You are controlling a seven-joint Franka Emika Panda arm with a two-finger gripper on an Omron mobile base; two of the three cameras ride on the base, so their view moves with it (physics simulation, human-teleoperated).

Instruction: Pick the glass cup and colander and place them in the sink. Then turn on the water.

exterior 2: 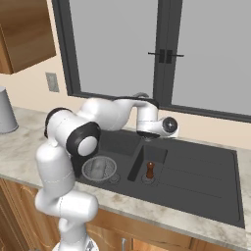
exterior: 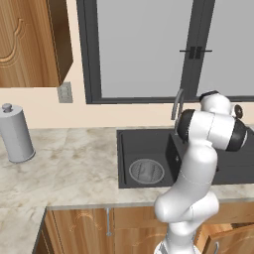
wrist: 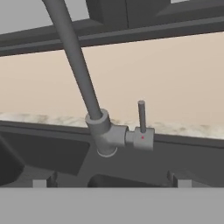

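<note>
Folded high over the sink [exterior 2: 206,191]: white arm rising from the base, elbow bent sharply, forearm reaching across the left basin toward the back wall, hand pointing forward near the faucet [wrist: 81,72]. Gripper [wrist: 109,181] facing the faucet base head-on in the hand view, two grey tips spread wide at the bottom edge, nothing between them, nothing touched. Slim lever [wrist: 141,116] standing upright on the valve body just beside the faucet column, free on all sides. Colander [exterior 2: 99,168] resting upright in the left basin, close to the front wall, with a bit of bare basin floor around it. Seemingly holding the glass cup [exterior 2: 100,166] inside its bowl, though the rendering there is too faint to be sure. Small brown item [exterior 2: 150,170] standing by the drain of the narrow middle basin, apart from the colander. Right drainboard section of the sink flat. Marble counter [exterior: 64,168] wide to the left, grey canister [exterior: 15,133] well away near the wall. Window frame [exterior 2: 162,59] close behind the faucet, leaving little room above the spout.
</note>
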